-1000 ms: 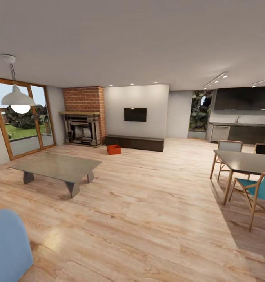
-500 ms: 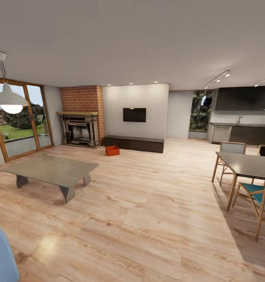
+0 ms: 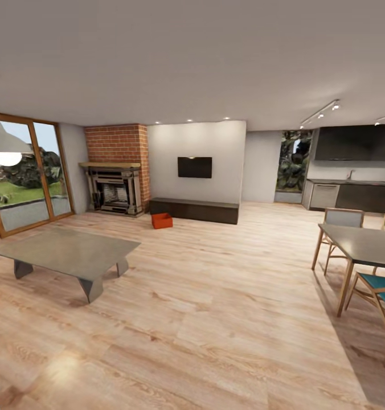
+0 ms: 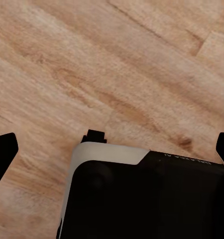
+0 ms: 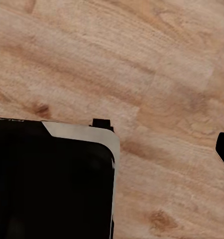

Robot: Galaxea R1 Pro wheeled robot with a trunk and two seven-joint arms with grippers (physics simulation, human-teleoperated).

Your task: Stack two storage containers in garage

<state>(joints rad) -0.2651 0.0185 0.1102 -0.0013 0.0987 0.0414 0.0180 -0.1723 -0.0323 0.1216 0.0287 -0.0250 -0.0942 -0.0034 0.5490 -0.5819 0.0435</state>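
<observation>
Light wood plank floor. Brick chimney above fireplace. Wall-mounted TV. Low grey table near glazed doors. Dining table with chairs.

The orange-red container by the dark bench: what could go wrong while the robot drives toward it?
1. The low grey coffee table stands left of the straight path to the orange-red container; a leftward drift may clip its corner.
2. The container sits close to the dark bench and fireplace, so room to approach may be tight.
3. Just one container is visible; the second may need a search.
</observation>
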